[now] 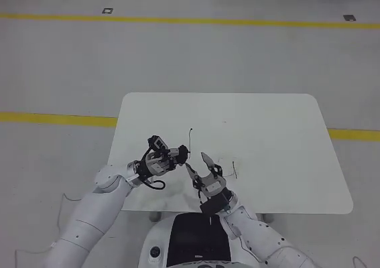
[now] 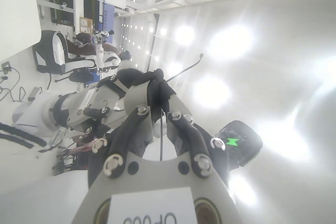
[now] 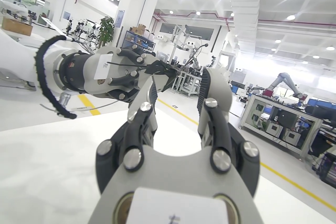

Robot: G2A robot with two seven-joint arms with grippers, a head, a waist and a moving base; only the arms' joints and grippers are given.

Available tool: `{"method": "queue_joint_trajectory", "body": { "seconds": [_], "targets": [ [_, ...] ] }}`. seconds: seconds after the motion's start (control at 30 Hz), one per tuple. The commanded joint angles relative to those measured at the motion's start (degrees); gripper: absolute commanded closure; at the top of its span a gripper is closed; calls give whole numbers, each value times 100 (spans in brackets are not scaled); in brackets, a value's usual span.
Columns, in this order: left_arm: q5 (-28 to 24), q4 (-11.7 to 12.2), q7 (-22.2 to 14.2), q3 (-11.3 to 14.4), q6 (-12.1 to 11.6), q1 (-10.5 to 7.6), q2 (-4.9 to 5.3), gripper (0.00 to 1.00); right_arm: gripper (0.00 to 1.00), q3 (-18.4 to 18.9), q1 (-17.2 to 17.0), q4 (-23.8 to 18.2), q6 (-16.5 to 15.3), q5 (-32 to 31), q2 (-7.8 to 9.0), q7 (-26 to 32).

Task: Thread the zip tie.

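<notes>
A thin black zip tie (image 1: 190,139) is held above the white table (image 1: 277,127) by my left gripper (image 1: 180,157), which is shut on it. In the left wrist view the left gripper (image 2: 159,84) pinches the zip tie (image 2: 183,70), whose small head points away from the fingers. My right gripper (image 1: 199,164) sits just beside it with its fingers spread open and nothing between them. In the right wrist view the right gripper (image 3: 181,80) is close in front of the left gripper (image 3: 157,70), and the zip tie (image 3: 195,51) passes near the gap.
Another thin dark strip (image 1: 235,169) lies on the table to the right of the grippers. Both grippers hover over about the middle of the table, front to back. Yellow floor lines (image 1: 42,118) run past the table.
</notes>
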Motion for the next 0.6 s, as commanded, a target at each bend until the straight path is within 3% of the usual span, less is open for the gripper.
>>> {"method": "queue_joint_trajectory", "body": {
  "seconds": [0.0,0.57],
  "targets": [
    [0,0,0,0,0,0,0,100,66,-18,24,15,0,0,-5,21],
    [0,0,0,0,0,0,0,100,74,0,30,71,0,0,-67,13]
  ]
}}
